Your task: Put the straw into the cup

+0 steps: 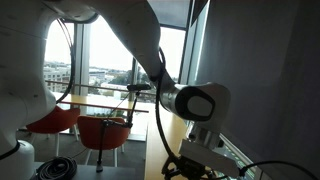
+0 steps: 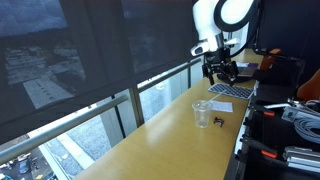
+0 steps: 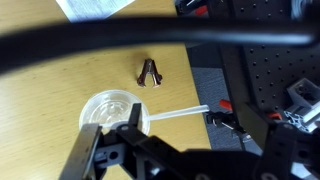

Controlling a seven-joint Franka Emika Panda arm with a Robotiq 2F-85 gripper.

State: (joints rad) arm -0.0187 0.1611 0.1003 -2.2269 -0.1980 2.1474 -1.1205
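A clear plastic cup (image 3: 110, 110) stands on the wooden counter (image 3: 60, 70); in an exterior view the cup (image 2: 202, 113) is near the counter's middle. A pale straw (image 3: 180, 112) runs from the cup's rim out to the right, toward the counter edge. Its other end is inside the cup. My gripper (image 3: 180, 152) hangs well above both, open, with nothing between its fingers. In an exterior view the gripper (image 2: 222, 70) is up over the far part of the counter, beyond the cup.
A small dark staple remover (image 3: 150, 73) lies just beyond the cup. A sheet of paper (image 2: 232, 90) lies further along the counter. A black perforated bench (image 3: 265, 70) with cables borders the counter; windows line the other side.
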